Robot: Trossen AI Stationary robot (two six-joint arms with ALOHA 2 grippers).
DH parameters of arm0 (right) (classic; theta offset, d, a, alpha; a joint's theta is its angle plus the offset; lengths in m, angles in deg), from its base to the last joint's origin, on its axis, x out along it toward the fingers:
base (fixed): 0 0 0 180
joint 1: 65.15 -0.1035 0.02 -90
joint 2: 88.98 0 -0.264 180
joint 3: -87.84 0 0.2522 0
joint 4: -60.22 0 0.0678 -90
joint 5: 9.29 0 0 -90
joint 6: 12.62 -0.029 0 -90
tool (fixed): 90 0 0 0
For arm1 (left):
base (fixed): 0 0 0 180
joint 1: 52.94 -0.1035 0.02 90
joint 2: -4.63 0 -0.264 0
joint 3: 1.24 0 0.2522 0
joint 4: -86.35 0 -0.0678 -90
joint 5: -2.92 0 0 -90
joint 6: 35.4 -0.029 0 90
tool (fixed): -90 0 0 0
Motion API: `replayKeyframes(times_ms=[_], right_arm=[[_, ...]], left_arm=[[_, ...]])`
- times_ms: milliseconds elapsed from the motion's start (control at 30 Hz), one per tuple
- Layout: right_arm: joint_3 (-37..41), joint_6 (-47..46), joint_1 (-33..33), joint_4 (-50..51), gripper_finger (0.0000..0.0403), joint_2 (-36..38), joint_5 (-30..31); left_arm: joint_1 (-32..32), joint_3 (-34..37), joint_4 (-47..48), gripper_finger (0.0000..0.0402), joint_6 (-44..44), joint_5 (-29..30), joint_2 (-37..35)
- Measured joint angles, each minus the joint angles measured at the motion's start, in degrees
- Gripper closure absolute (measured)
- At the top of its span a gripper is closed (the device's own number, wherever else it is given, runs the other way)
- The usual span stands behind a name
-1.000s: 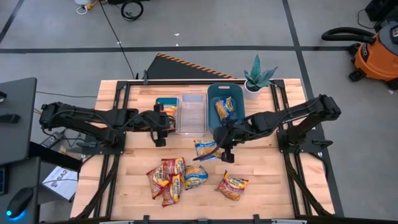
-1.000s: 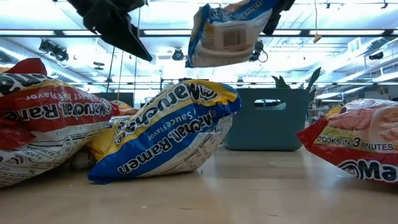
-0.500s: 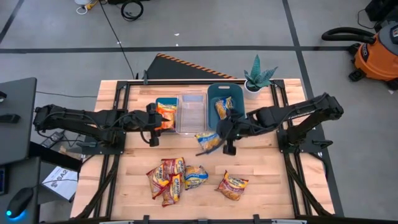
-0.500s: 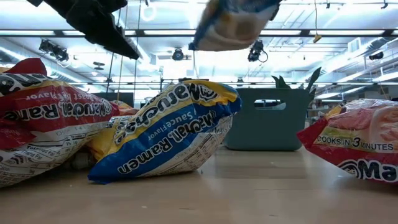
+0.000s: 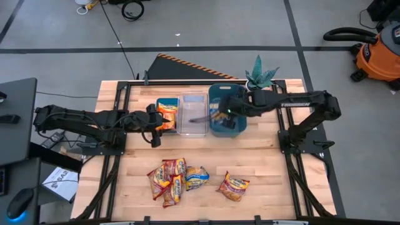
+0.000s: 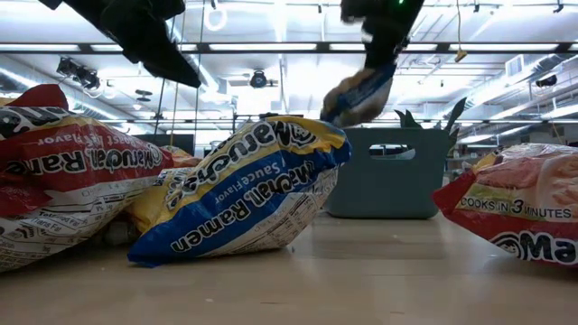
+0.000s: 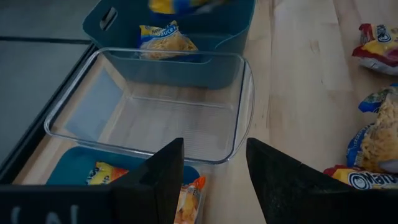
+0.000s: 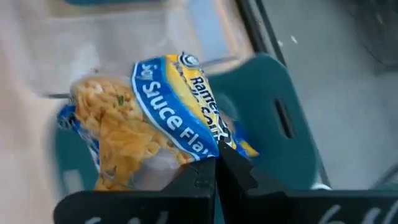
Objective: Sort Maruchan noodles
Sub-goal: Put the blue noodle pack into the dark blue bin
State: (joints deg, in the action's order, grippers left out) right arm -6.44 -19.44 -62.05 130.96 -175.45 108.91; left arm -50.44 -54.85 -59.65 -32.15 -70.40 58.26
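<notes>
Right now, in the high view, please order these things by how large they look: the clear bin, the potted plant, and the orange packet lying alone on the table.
1. The clear bin looks largest.
2. The potted plant and the lone orange packet look about alike, so I will not rank them.

A: Grey concrete floor (image 5: 206,25) all around, crossed by dark tape lines (image 5: 187,49). Orange shop vac (image 5: 378,53) parked off in the far right corner, black hose curling beside it.

B: Yep. Also a black cable loop (image 5: 132,9) lying on the floor up top, and a hazard-striped black ramp (image 5: 187,67) tucked behind the wooden table (image 5: 275,181).

A: Small potted plant (image 5: 259,76) sitting on the table's back edge. Dark desk (image 5: 15,119) over on the left side.

B: From low down: long rows of ceiling strip lights (image 6: 271,47), bright and white, open ceiling with fixtures hanging.
</notes>
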Motion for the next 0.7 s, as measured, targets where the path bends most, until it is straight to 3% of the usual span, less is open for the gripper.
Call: replayKeyframes(times_ms=[333,567,700], right_arm=[[8.06,3.62,15.04,-6.82,0.0393,-1.97,0.33],[12.42,4.23,19.64,-11.49,0.0370,-2.14,-10.84],[10.12,3.83,19.48,-5.83,0.0340,-2.14,-13.17]], left_arm=[[0.14,0.02,0.00,0.0221,2.52,-0.02,3.07],[1.90,0.00,-0.29,0.0221,2.54,-0.01,3.72],[3.27,0.00,0.54,0.0221,2.49,0.01,3.74]])
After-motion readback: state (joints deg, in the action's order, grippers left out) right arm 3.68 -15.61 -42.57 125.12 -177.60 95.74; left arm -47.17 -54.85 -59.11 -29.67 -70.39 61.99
